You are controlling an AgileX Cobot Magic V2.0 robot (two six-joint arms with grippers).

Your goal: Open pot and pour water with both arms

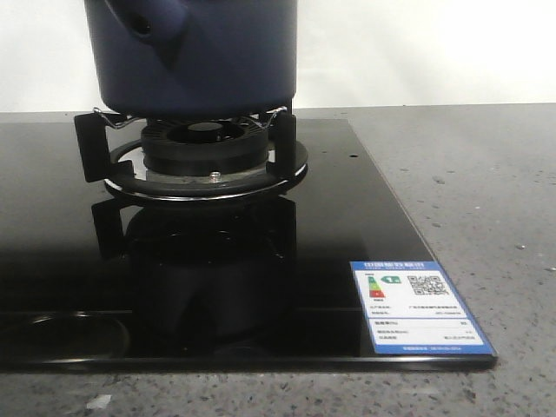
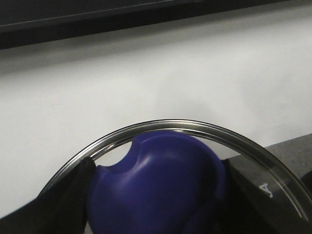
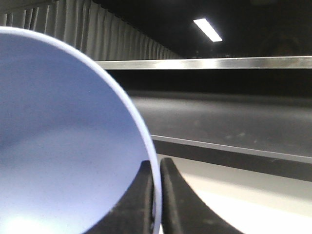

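Observation:
The dark navy pot [image 1: 195,61] stands on the burner grate [image 1: 204,156] at the top left of the front view, its tubular handle [image 1: 143,22] facing the camera; its top is cut off by the frame. Neither gripper shows in the front view. In the left wrist view my left gripper [image 2: 156,200] is shut on the blue knob [image 2: 156,175] of a glass lid with a steel rim [image 2: 185,124], held in front of a white wall. In the right wrist view my right gripper [image 3: 157,195] is shut on the rim of a light-blue bowl [image 3: 63,146].
The burner sits on a black glass cooktop [image 1: 347,261] set in a grey speckled counter [image 1: 486,174]. A blue and white energy label [image 1: 417,306] is stuck near the cooktop's front right corner. A white wall rises behind the pot.

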